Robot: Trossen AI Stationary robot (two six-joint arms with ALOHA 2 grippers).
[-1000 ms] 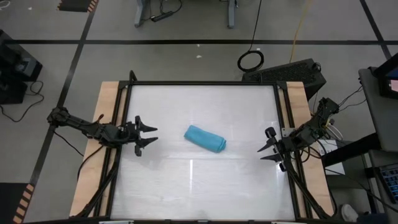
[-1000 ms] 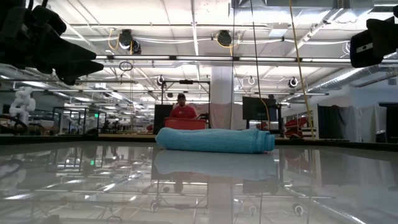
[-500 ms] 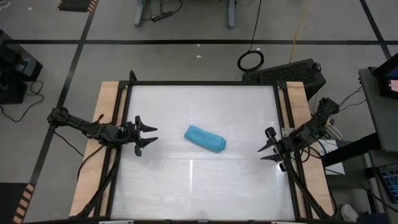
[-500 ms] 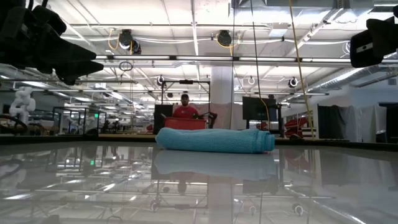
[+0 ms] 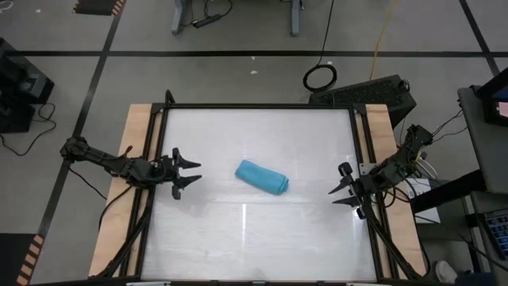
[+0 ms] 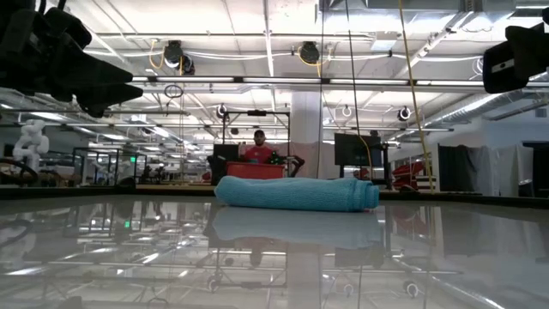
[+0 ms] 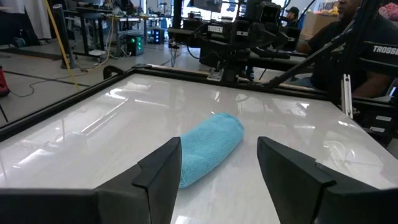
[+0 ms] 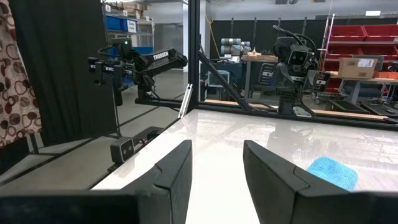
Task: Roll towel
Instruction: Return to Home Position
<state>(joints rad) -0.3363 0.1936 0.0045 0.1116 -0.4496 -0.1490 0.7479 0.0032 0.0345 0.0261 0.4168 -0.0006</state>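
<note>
The turquoise towel (image 5: 262,176) lies rolled up near the middle of the white tabletop, resting on its side; it also shows in the low view (image 6: 296,193), the left wrist view (image 7: 210,147) and the right wrist view (image 8: 333,172). My left gripper (image 5: 193,174) is open and empty at the table's left side, pointing at the towel, well apart from it. My right gripper (image 5: 336,195) is open and empty at the table's right side, also apart from it.
A black frame (image 5: 258,107) runs around the white tabletop, with wooden strips (image 5: 133,143) at the left and right. A person (image 6: 258,148) in red is in the room beyond the far edge. Bare tabletop surrounds the towel.
</note>
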